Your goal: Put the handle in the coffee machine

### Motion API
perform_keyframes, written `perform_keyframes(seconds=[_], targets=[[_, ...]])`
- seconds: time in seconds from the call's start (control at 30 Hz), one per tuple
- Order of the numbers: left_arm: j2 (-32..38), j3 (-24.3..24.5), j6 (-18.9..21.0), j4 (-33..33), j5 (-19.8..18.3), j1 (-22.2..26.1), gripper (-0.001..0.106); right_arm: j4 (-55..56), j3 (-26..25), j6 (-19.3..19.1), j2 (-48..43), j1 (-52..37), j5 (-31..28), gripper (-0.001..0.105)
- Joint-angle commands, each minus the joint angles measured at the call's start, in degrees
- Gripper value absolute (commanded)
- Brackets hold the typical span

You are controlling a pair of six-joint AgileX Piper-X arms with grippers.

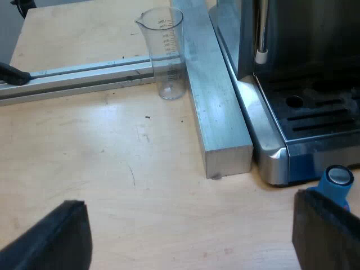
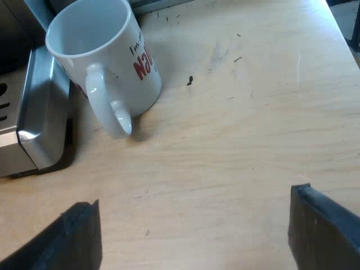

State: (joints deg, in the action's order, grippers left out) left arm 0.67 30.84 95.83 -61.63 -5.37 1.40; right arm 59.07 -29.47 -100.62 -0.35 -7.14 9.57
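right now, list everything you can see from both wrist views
measuring glass: 1, clear, upright on the table where the two metal bars meet
metal bars: 2, silver, flat on the table, the thick one alongside the machine
espresso machine: 1, silver with a dark drip tray, on the table
tamper: 1, blue, by the machine's front corner
mug: 1, white with red lettering, empty, beside the machine's corner
table: 1, light wood
left gripper: 1, black, open, above the table near the tamper
right gripper: 1, black, open, above the table near the mug
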Motion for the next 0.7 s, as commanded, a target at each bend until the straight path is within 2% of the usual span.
perform_keyframes(seconds=[0.03, 0.1, 0.13, 0.3, 0.7], targets=[[5.8, 0.1, 0.8, 0.4, 0.7, 0.1, 0.074, -0.5, -0.4, 0.0, -2.6, 0.0, 0.6, 0.070], [6.1, 0.1, 0.8, 0.4, 0.7, 0.1, 0.074, -0.5, -0.4, 0.0, -2.6, 0.0, 0.6, 0.070], [8.5, 0.1, 0.8, 0.0, 0.4, 0.1, 0.074, -0.5, -0.4, 0.0, -2.6, 0.0, 0.6, 0.070], [8.2, -0.3, 0.8, 1.2, -0.8, 0.3, 0.074, -0.5, -0.4, 0.0, -2.6, 0.0, 0.6, 0.070], [8.2, -0.5, 0.8, 1.6, -0.8, 0.3, 0.074, -0.5, -0.4, 0.0, -2.6, 0.0, 0.6, 0.070]])
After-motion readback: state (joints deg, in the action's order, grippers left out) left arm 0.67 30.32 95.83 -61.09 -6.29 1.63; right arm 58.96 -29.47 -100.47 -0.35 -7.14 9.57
